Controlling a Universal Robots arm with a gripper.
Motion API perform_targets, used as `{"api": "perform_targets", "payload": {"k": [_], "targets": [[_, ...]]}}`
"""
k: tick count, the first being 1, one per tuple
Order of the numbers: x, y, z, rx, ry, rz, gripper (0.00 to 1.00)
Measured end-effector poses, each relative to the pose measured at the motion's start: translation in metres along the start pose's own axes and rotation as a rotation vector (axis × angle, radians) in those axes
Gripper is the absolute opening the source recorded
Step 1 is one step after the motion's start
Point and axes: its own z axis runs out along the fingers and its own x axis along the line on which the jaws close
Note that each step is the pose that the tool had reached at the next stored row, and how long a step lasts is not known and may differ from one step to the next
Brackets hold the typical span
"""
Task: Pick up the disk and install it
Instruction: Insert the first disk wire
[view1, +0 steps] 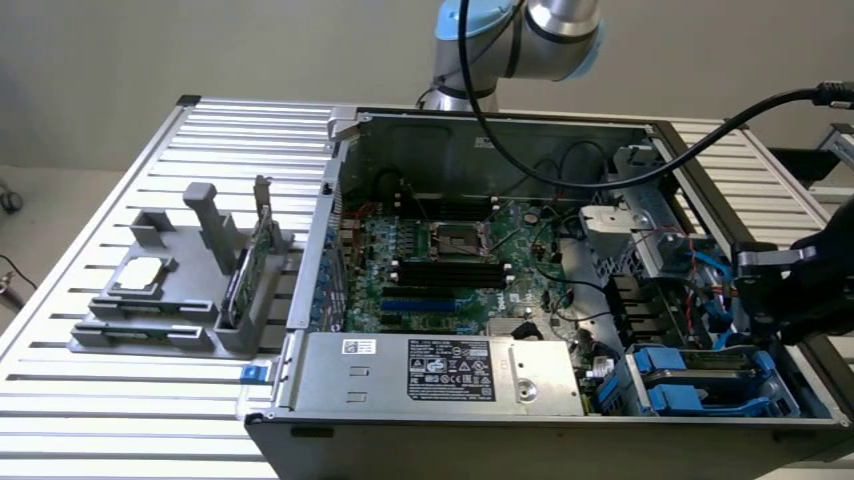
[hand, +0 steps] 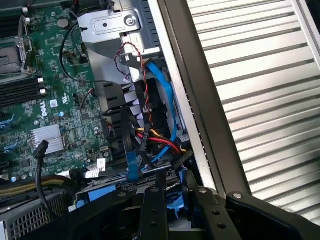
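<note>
My black gripper (view1: 763, 318) hangs low over the drive bay at the front corner of the open computer case (view1: 467, 420), on the exterior view's right. In the wrist view its two fingers (hand: 152, 212) stand on either side of a blue carrier rail of the disk (hand: 173, 200), and the gripper (hand: 177, 215) is part open above it. Most of the disk's silver body is hidden by the gripper and the bay walls. A sliver of the disk (view1: 729, 352) shows just under the gripper in the exterior view.
Bare blue brackets (view1: 674, 385) sit in the bay beside the gripper. Blue, red and yellow cables (hand: 160, 135) run close by, beside the case wall (hand: 200, 115). The motherboard (view1: 441, 260), power supply (view1: 441, 372) and a grey fixture (view1: 174, 300) with a silver chip (view1: 142, 275) lie to the exterior view's left.
</note>
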Motion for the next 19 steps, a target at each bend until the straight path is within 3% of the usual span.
{"api": "perform_targets", "payload": {"k": [2, 5, 10, 16, 19], "targets": [[0.000, -0.0003, -0.0001, 0.0000, 0.0021, 0.016, 0.27], [0.000, -0.0003, 0.0002, 0.0017, -0.0015, 0.045, 0.27], [0.000, -0.0009, 0.0020, 0.0087, -0.0203, 0.117, 0.27], [0.001, -0.0027, 0.0087, 0.0183, -0.0480, 0.220, 0.27], [0.001, -0.0034, 0.0104, 0.0220, -0.0532, 0.249, 0.27]]}}
